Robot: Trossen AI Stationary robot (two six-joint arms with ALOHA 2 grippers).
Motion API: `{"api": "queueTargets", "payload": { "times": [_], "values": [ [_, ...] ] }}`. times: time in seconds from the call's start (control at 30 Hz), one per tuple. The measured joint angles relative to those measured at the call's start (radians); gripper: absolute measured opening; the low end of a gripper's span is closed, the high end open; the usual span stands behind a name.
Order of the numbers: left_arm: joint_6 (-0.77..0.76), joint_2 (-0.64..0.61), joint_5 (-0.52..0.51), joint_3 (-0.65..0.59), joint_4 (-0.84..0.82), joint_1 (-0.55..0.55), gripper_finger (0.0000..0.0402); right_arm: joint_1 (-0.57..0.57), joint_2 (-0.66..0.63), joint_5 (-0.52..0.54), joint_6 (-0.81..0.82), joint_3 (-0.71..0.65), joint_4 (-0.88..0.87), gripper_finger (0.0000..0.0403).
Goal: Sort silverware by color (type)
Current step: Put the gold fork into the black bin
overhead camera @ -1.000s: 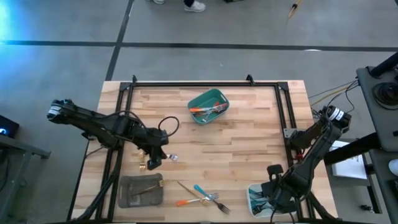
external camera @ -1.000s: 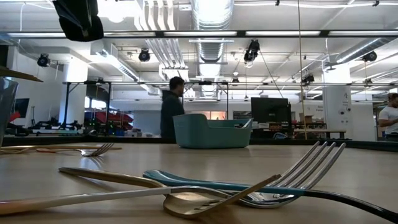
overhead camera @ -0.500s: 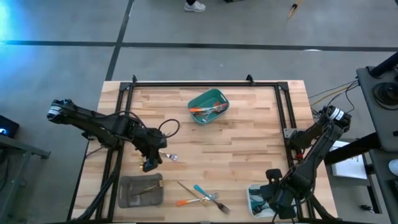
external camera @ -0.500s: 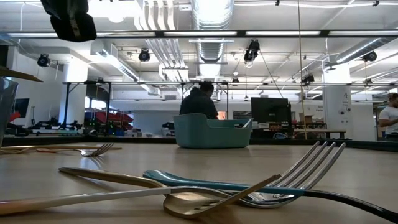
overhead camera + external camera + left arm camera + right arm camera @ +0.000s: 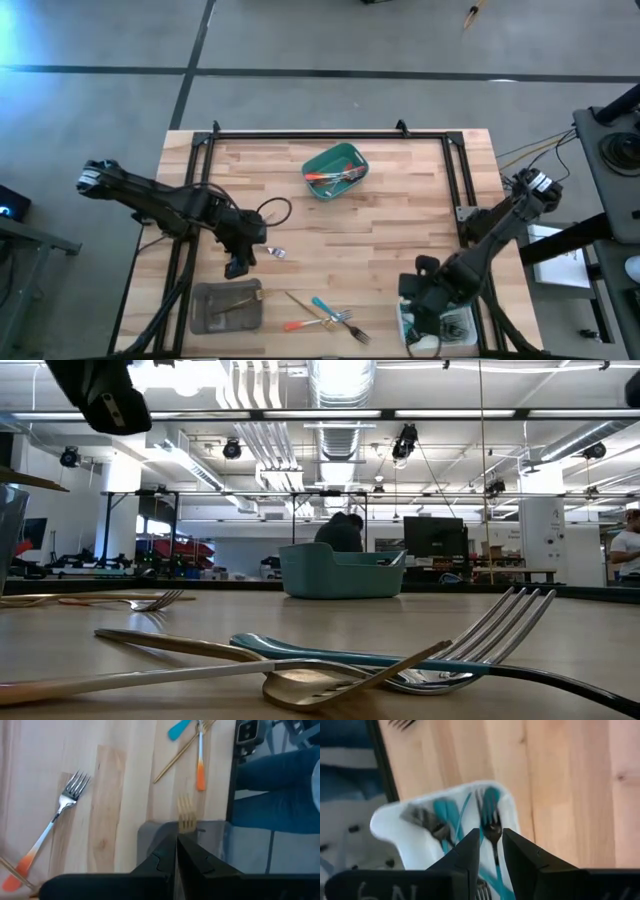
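Currently the right claw (image 5: 491, 851) hangs above the white tray (image 5: 390, 827) at about five o'clock on the table (image 5: 400, 230), its fingers a little apart and holding nothing, teal-handled forks (image 5: 494, 845) lying below in the tray. The left claw (image 5: 176, 865), pressed together and empty, hovers near eight o'clock, over the grey tray (image 5: 205, 315) holding a gold fork (image 5: 186, 814). Loose silverware (image 5: 325, 318) waits near six o'clock, red-handled pieces (image 5: 325, 178) in the green tray (image 5: 350, 152) at twelve. Lifting straight up should avoid snagging tines before reaching for the mixed pile.
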Motion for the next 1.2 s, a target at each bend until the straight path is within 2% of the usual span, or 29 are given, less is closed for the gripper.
{"api": "queueTargets", "payload": {
  "times": [0.37,0.5,0.6,0.87,0.93,1.07,1.2],
  "values": [
    [0.004,0.047,-0.003,-0.095,-0.005,-0.006,0.0000,-0.106,0.000,0.000,0.006,0.000,0.002,0.0075],
    [0.031,0.097,-0.133,-0.108,-0.012,0.000,0.0000,-0.138,0.000,0.006,-0.012,0.000,0.003,0.0079],
    [0.026,0.154,-0.179,-0.105,-0.047,0.009,0.0000,-0.158,0.000,0.037,-0.017,0.000,0.004,0.0081],
    [0.001,0.320,-0.210,-0.103,-0.148,0.010,0.0000,-0.201,0.000,0.053,0.008,0.000,0.014,0.0082],
    [0.071,0.346,-0.211,-0.103,-0.153,0.007,0.0000,-0.208,0.000,0.053,0.025,0.000,0.015,0.0082],
    [0.177,0.340,-0.246,-0.104,-0.134,0.007,0.0000,-0.212,0.000,0.059,0.077,0.000,0.018,0.0082],
    [0.189,0.257,-0.295,-0.120,-0.111,0.019,0.0000,-0.210,0.000,0.101,0.179,0.000,0.019,0.0082]
  ]
}}
